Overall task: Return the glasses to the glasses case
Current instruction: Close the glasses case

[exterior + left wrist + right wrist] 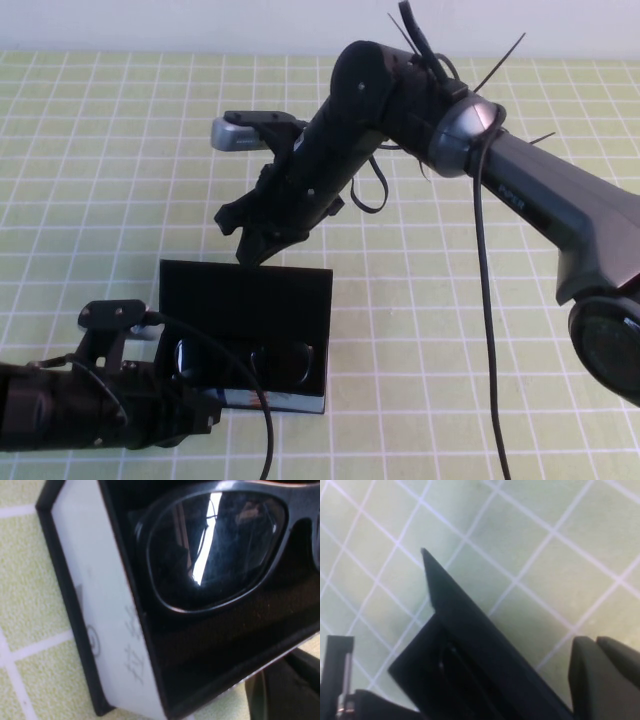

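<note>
glasses already inside open glasses case, lower centre. right gripper above lid edge, left gripper beside case; clench of either: cannot tell. next: push lid down.

Green checked table carries the open glasses case.

Lab-type bench w/ green grid mat.

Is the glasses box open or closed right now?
Open. The glasses case has its lid standing up, and the glasses lie inside. The right end effector is behind the lid; the left end effector sits beside the case.
</note>
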`<action>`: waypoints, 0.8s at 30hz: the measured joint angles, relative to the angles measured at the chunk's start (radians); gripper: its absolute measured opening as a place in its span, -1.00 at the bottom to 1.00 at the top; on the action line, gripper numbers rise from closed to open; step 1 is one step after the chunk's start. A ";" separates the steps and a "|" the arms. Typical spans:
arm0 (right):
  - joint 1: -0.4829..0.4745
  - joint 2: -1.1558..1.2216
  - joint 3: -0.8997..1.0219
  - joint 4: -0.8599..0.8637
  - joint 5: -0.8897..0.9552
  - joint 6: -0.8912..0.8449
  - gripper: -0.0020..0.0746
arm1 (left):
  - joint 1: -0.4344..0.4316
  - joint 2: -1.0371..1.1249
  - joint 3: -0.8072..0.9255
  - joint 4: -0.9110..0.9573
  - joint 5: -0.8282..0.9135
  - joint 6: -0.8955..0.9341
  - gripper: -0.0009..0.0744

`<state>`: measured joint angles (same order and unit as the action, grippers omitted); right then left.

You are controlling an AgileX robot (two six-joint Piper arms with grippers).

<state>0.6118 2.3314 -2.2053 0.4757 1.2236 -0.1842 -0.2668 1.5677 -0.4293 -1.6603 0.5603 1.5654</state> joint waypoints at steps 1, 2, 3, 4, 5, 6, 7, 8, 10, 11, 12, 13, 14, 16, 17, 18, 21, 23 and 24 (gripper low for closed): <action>0.005 -0.002 0.000 0.000 0.002 0.000 -0.98 | 0.000 0.000 0.000 0.000 0.000 0.000 -0.99; 0.010 -0.007 0.000 0.000 0.002 0.000 -0.98 | 0.000 0.000 0.000 0.000 0.000 0.000 -0.99; 0.015 -0.011 0.005 0.000 0.002 0.000 -0.98 | 0.000 0.000 0.000 0.000 0.000 0.002 -0.99; 0.020 -0.015 0.013 0.000 0.002 0.000 -0.98 | 0.000 0.000 0.000 -0.001 0.000 0.002 -0.99; 0.025 -0.024 0.024 0.000 0.002 0.000 -0.98 | 0.000 0.000 0.000 -0.002 0.000 0.004 -0.99; 0.030 -0.034 0.037 0.000 0.002 0.000 -0.98 | 0.000 0.000 0.000 -0.002 0.000 0.004 -0.99; 0.037 -0.046 0.057 0.000 0.002 0.000 -0.98 | 0.000 0.000 0.000 -0.003 0.000 0.006 -0.99; 0.042 -0.061 0.082 0.000 0.002 0.000 -0.98 | 0.000 0.000 0.000 -0.003 -0.002 0.008 -0.99; 0.050 -0.090 0.133 0.000 0.002 0.000 -0.98 | 0.000 0.000 0.000 -0.003 -0.005 0.008 -0.99; 0.054 -0.106 0.161 0.000 0.002 -0.004 -0.98 | 0.000 0.000 0.000 -0.003 -0.005 0.008 -0.99; 0.056 -0.122 0.189 0.000 0.002 -0.008 -0.98 | 0.000 -0.002 0.000 0.000 -0.002 0.004 -0.99; 0.059 -0.138 0.213 0.000 0.002 -0.010 -0.98 | 0.000 -0.007 0.000 0.011 0.000 -0.010 -0.99; 0.063 -0.152 0.234 -0.002 0.002 -0.017 -0.98 | 0.000 -0.018 0.000 0.026 0.002 -0.031 -0.99; 0.073 -0.175 0.265 -0.008 0.002 -0.026 -0.98 | 0.000 -0.044 0.000 0.076 0.002 -0.086 -0.99; 0.078 -0.185 0.278 -0.015 0.002 -0.028 -0.98 | 0.000 -0.064 0.000 0.113 0.004 -0.126 -0.99; 0.083 -0.192 0.286 -0.020 0.002 -0.030 -0.98 | 0.000 -0.082 0.000 0.155 0.004 -0.159 -0.99; 0.108 -0.203 0.316 -0.030 0.002 -0.032 -0.98 | 0.000 -0.171 0.000 0.286 0.011 -0.302 -0.99; 0.122 -0.204 0.344 -0.031 0.002 -0.034 -0.98 | 0.000 -0.250 0.000 0.390 0.020 -0.411 -0.99; 0.127 -0.204 0.360 -0.031 0.002 -0.036 -0.98 | 0.000 -0.285 0.000 0.432 0.031 -0.454 -0.99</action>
<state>0.7385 2.1272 -1.8455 0.4442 1.2253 -0.2204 -0.2668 1.2828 -0.4293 -1.2285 0.5910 1.1110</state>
